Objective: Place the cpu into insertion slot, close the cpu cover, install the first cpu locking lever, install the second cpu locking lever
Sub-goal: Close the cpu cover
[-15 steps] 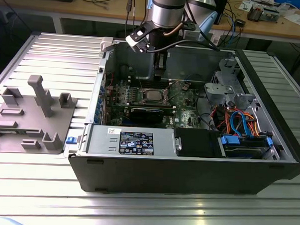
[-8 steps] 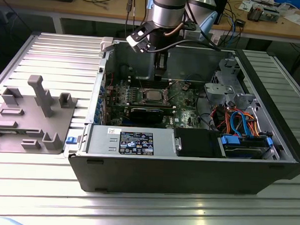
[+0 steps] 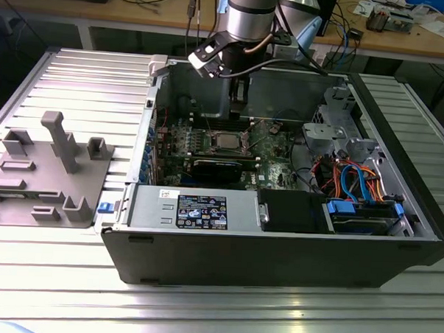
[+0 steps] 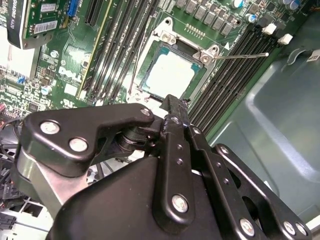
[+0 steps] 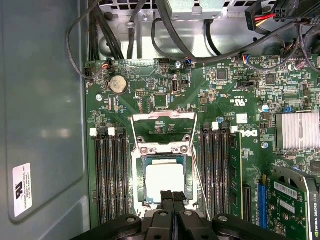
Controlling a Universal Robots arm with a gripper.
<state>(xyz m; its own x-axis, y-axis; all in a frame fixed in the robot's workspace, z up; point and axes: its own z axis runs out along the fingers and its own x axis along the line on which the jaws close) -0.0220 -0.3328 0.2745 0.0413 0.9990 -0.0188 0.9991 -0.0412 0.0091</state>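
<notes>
The cpu (image 5: 164,181) lies silver face up in the insertion slot (image 5: 186,161) of the green motherboard; in the second wrist view the cpu (image 4: 172,73) sits just beyond my fingertips. Behind the socket, the cpu cover (image 5: 162,118) is tilted up on its hinge, its square window open. A thin locking lever rod (image 4: 246,55) sticks out sideways from a socket corner. My gripper (image 5: 172,196) hovers over the near rim of the socket, fingers pressed together with nothing between them. In the exterior view the gripper (image 3: 239,102) hangs inside the computer case above the socket (image 3: 223,141).
Black memory slots (image 5: 110,175) flank the socket on both sides. A graphics card (image 5: 295,200) and a finned heatsink (image 5: 297,131) lie nearby. Cables (image 5: 165,30) hang over the board's edge. The case wall (image 5: 45,100) stands close. A grey fixture (image 3: 48,170) rests outside on the table.
</notes>
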